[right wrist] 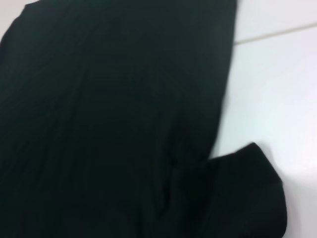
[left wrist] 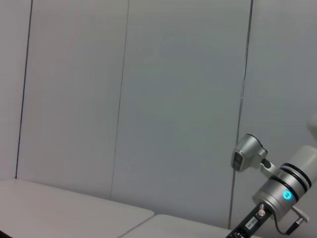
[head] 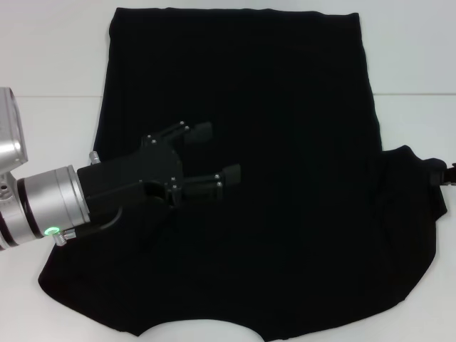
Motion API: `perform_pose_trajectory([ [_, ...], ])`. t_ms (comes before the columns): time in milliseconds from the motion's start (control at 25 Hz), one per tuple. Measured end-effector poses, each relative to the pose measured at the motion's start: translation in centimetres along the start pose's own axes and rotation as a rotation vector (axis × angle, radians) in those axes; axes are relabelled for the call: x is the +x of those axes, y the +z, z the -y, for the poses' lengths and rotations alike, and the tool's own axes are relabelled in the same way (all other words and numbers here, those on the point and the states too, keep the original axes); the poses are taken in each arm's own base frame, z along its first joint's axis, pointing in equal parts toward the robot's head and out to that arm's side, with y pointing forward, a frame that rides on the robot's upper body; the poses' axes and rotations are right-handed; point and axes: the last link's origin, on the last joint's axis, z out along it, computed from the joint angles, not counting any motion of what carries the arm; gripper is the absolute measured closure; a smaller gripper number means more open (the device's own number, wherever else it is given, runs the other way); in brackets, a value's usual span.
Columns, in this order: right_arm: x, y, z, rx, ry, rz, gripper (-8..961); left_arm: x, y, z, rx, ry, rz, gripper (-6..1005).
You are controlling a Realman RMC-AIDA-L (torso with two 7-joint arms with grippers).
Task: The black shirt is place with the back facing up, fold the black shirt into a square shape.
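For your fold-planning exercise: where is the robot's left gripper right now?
In the head view, the left gripper hovers open over the left half of the black shirt spread on the table.

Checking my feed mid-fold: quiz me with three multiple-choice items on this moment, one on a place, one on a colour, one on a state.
1. Where is the left gripper?
A. Over the shirt's left half
B. Parked off the table
C. On the far hem

2. What colour is the table around the shirt?
A. Wood brown
B. White
C. Blue

3. How does the left gripper stand?
A. Shut on the shirt
B. Shut, holding nothing
C. Open, holding nothing

Answers:
1 A: in the head view the left gripper sits above the left half of the black shirt.
2 B: the table shows white on every side of the cloth.
3 C: its two fingers are spread apart with no fabric between them.

The right gripper barely shows at the right sleeve's edge.
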Motion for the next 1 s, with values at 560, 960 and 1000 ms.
perform_pose_trajectory([
  [560, -3.2, 3.7, -7.9, -0.146, -0.227, -0.084, 944, 0.2, -0.1, 0.3, 0.009, 0.004, -0.003, 50],
  [960, -3.4, 5.5, -11.4, -0.173, -0.292, -0.155, 922, 0.2, -0.2, 0.6, 0.024, 0.007, 0.003, 51],
  [1000, -3.4, 5.6, -11.3, -0.167, -0.283, -0.150, 911, 0.2, -0.1, 0.6, 0.024, 0.007, 0.003, 51],
])
